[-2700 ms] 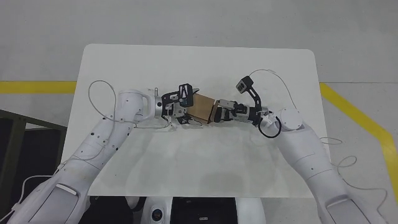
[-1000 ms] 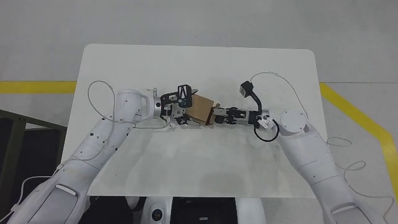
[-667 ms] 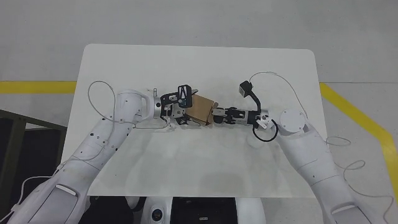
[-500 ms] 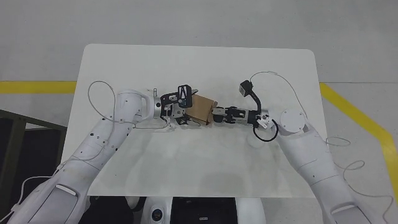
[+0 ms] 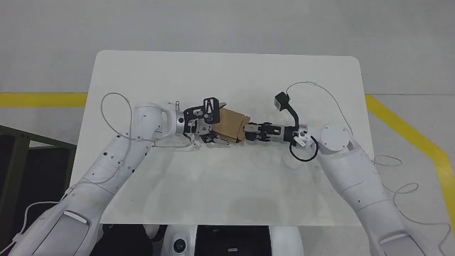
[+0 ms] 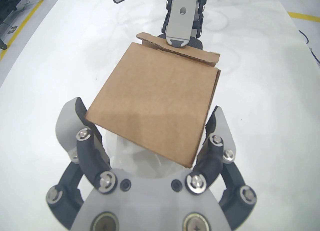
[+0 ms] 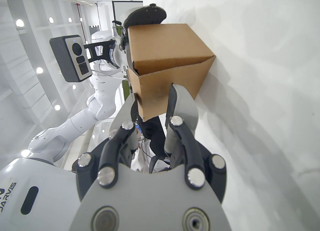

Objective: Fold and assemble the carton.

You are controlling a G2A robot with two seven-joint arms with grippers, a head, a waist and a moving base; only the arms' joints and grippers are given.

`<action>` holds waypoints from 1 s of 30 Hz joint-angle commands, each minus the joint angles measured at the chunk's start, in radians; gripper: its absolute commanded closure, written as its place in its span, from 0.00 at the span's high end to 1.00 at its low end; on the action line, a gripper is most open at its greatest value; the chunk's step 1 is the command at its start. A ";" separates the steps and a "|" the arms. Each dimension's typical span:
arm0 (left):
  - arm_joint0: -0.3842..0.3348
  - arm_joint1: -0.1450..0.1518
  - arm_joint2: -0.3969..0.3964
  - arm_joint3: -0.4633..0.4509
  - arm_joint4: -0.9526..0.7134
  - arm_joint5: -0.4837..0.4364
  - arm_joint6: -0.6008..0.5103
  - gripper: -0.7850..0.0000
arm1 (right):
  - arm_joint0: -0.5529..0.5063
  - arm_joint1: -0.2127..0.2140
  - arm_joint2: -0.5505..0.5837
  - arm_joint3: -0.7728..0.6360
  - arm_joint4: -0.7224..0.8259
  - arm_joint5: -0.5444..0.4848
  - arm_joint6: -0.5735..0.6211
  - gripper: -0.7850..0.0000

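A small brown carton [image 5: 231, 124] is held up above the middle of the white table, between both arms. My left gripper [image 6: 147, 117] is wide open around the carton [image 6: 155, 102], one finger [image 6: 75, 117] on each side. At the carton's opposite end, my right gripper [image 7: 155, 102] is shut on an end flap [image 7: 152, 92], which stands partly out from the carton's body [image 7: 167, 44]. In the left wrist view the right gripper [image 6: 178, 42] pinches that flap's edge [image 6: 190, 52]. In the top view the left gripper [image 5: 206, 129] and the right gripper [image 5: 249, 134] face each other.
Bare white table [image 5: 227, 71] shows around the carton on all sides. A loose cable [image 5: 110, 110] loops from the left arm and another cable [image 5: 320, 89] from the right arm. The table's edges are far from the grippers.
Since the earliest frame the right arm has shifted a little and turned its wrist at the carton's end. Over the last second both arms and the carton stay almost still.
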 commanded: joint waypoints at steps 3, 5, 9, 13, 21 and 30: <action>0.001 0.000 0.001 -0.001 0.002 -0.001 0.001 1.00 | -0.007 0.003 0.005 -0.005 -0.004 0.003 -0.003 0.25; 0.001 0.000 0.001 -0.002 0.001 -0.001 0.001 1.00 | -0.008 0.004 0.006 -0.009 -0.012 0.008 -0.003 0.24; 0.000 0.000 0.001 -0.003 0.004 -0.001 0.002 1.00 | -0.009 0.007 0.005 -0.018 -0.032 0.022 -0.006 0.22; 0.001 0.000 0.001 -0.004 0.003 0.001 0.002 1.00 | -0.006 0.007 0.001 -0.023 -0.040 0.031 -0.009 0.22; 0.003 0.000 0.001 -0.010 0.003 0.000 0.003 1.00 | 0.013 0.004 -0.017 -0.026 -0.049 0.045 -0.004 0.22; 0.006 0.001 -0.001 -0.017 0.005 -0.001 0.004 1.00 | 0.052 -0.005 -0.046 -0.006 -0.055 0.053 0.004 0.22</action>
